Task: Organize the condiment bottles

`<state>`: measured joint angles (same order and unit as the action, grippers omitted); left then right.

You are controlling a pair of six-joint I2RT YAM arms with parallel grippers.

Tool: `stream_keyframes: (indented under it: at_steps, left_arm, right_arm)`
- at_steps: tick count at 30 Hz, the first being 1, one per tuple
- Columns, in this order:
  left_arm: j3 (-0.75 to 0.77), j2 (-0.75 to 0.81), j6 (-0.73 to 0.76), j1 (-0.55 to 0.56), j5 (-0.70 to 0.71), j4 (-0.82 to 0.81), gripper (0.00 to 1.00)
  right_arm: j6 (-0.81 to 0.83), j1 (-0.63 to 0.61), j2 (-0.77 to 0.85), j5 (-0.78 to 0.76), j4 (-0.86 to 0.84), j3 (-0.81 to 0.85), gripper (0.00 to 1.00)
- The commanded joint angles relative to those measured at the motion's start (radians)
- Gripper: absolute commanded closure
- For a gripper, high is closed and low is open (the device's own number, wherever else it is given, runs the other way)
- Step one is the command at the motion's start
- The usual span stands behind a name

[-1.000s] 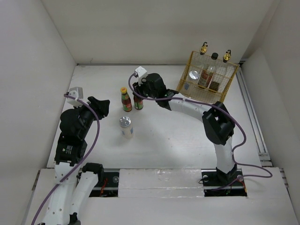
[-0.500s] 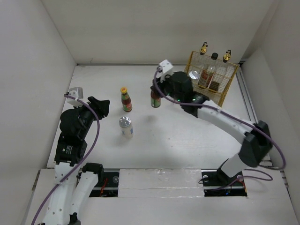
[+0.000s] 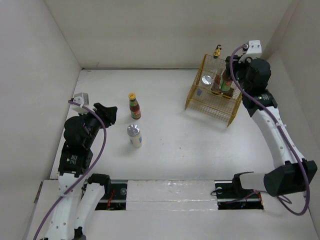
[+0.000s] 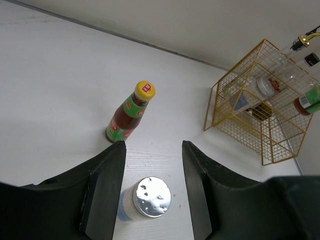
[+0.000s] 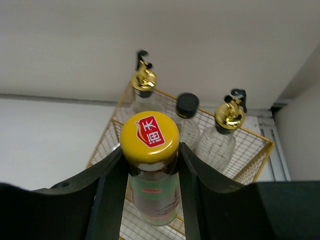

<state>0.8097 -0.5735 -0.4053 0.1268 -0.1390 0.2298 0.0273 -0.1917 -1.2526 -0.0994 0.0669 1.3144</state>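
Bottles, condiment: we hold one red-sauce bottle (image 5: 150, 131) clenched in our right hand (image 5: 150, 152) above the yellow wire basket (image 3: 209, 107), apparently to join those inside; left hand (image 4: 152, 150) hangs released; second red-sauce bottle (image 3: 134, 106) and shaker (image 3: 134, 136) wait on the tabletop (image 3: 175, 135).

The table (image 3: 175, 142) looks matt white and smooth. At upper right, the basket (image 3: 210, 103) is thin yellow-coated metal wire. The shaker (image 3: 134, 135) has a shiny metallic lid. The red-sauce bottle (image 5: 151, 172) is glossy glass under a smooth yellow plastic cap.
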Motion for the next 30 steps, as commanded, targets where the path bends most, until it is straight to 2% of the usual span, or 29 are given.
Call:
stream_keyframes:
  at_steps: [1,6,15,30]
  left_arm:
    - [-0.007,0.001,-0.001,-0.006,-0.007,-0.029,0.56]
    - [-0.007,0.001,-0.001,-0.006,-0.007,-0.029,0.56]
    - [-0.007,-0.008,-0.001,-0.006,-0.007,-0.038,0.56]
    - [-0.007,-0.008,-0.001,-0.006,-0.007,-0.038,0.56]
  right_arm:
    - [-0.009,0.092,-0.03,0.099,-0.045,0.092,1.0]
    - [-0.038,0.17,-0.082,0.168,-0.067,0.103,1.0]
    - [-0.056,0.169,-0.134,0.165,-0.147,0.129,1.0]
    - [-0.07,0.074,-0.241,0.067,-0.299,-0.105,1.0]
